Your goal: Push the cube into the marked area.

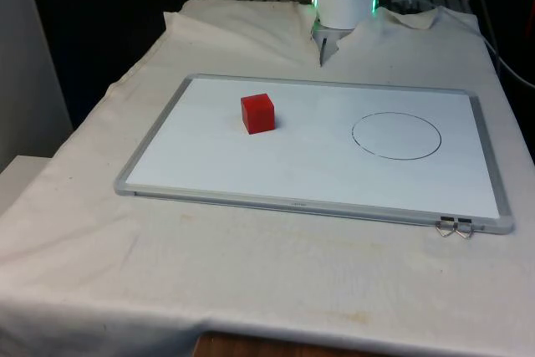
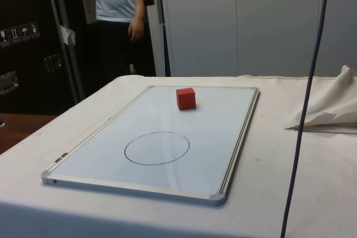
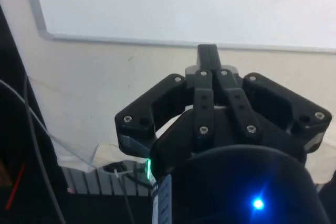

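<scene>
So my gripper looks clenched with nothing in it, hanging over the cloth beside the whiteboard. Red cube sits well apart from the drawn circle; wrist view cuts both off.

cubes: 1, red
whiteboards: 1
marked circles: 1
grippers: 1
people: 1

No readable text or labels.

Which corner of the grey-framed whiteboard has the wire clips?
The wire clips sit at the near corner on the front view's right, closest to the black drawn circle; other corners are bare.
</scene>
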{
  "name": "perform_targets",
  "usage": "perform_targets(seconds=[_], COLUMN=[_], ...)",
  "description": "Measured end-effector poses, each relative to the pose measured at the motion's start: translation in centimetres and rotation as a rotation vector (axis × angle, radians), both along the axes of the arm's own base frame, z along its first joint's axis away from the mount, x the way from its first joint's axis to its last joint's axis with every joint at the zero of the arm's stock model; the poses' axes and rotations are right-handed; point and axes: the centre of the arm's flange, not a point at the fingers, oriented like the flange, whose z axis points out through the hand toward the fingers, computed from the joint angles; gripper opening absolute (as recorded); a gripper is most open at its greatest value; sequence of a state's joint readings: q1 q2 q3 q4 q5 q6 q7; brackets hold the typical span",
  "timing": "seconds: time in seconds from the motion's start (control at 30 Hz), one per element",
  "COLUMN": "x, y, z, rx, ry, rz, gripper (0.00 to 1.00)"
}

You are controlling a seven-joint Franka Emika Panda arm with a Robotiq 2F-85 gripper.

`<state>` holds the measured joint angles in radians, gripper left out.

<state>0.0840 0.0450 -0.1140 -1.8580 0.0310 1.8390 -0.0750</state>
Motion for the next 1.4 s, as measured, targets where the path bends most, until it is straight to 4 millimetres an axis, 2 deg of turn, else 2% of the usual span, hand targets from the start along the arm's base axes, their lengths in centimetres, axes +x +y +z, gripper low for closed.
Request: perform_targets(seconds=[0.63, 0.87, 1.07, 1.27, 1.4], x=[0.1, 0.0, 0.0, 0.0, -0.2], y=[-4.0, -6.4, -7.6, -9.8, -11.6], z=[-2.2, -4.1, -5.1, -6.5, -8.3], rx=[-0.007, -0.011, -0.013, -0.014, -0.004], ry=[-0.091, -0.089, -0.087, -0.089, -0.098], rz=[0.064, 0.096, 0.112, 0.126, 0.126], gripper=[0.0, 0.0, 0.0, 0.0, 0.0])
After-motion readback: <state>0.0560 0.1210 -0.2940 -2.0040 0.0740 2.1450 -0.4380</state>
